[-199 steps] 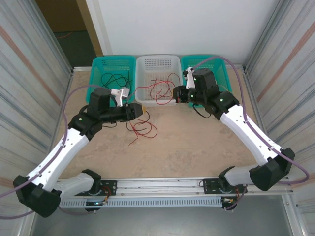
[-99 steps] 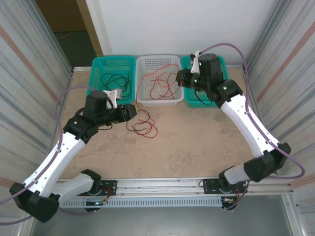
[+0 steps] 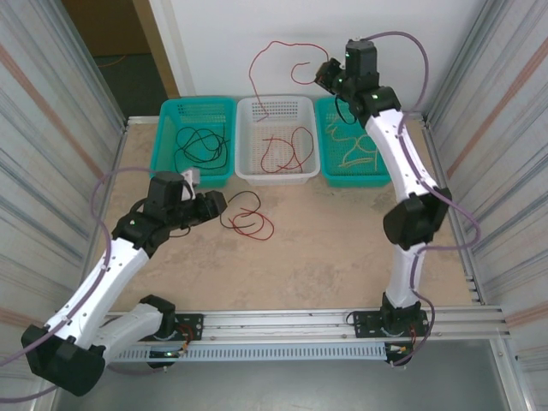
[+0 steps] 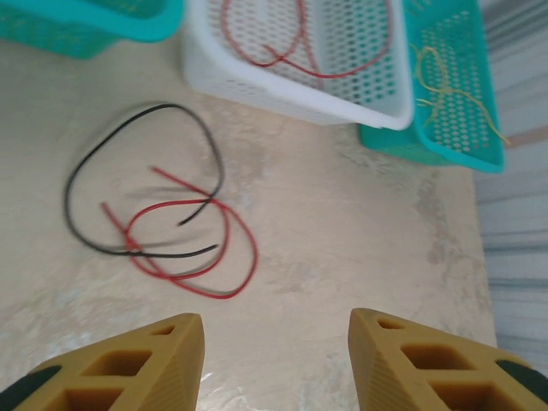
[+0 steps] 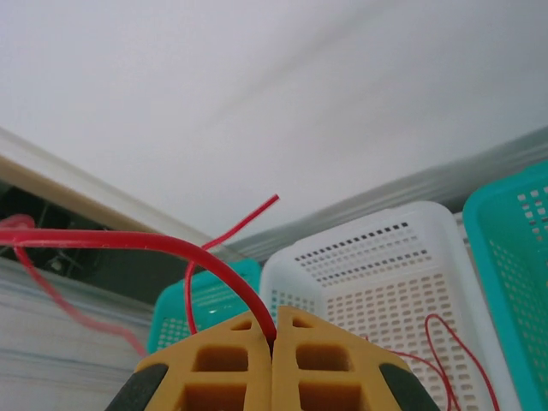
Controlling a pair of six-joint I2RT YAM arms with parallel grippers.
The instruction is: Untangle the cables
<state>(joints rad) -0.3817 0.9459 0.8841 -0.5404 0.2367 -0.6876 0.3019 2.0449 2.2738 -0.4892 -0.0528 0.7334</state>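
Observation:
My right gripper (image 3: 324, 75) is raised high above the baskets and is shut on a red cable (image 3: 272, 50), whose loose end curls in the air to its left. In the right wrist view the red cable (image 5: 171, 244) comes out of the closed right gripper (image 5: 272, 338). A red cable (image 3: 250, 221) and a black cable (image 3: 229, 205) lie looped together on the table. My left gripper (image 3: 210, 204) is just left of them, open and holding nothing. The left wrist view has the red loop (image 4: 201, 261) and black loop (image 4: 128, 184) ahead of the left gripper (image 4: 276, 360).
Three baskets stand along the back. The left teal basket (image 3: 171, 116) holds black cables, the white basket (image 3: 278, 107) holds a red cable (image 3: 287, 150), and the right teal basket (image 3: 330, 167) holds pale yellow cables (image 3: 355, 150). Corrugated walls close both sides.
My right arm has risen from the white basket's front edge to high above it, carrying the red cable up. My left gripper has drawn back a little to the left.

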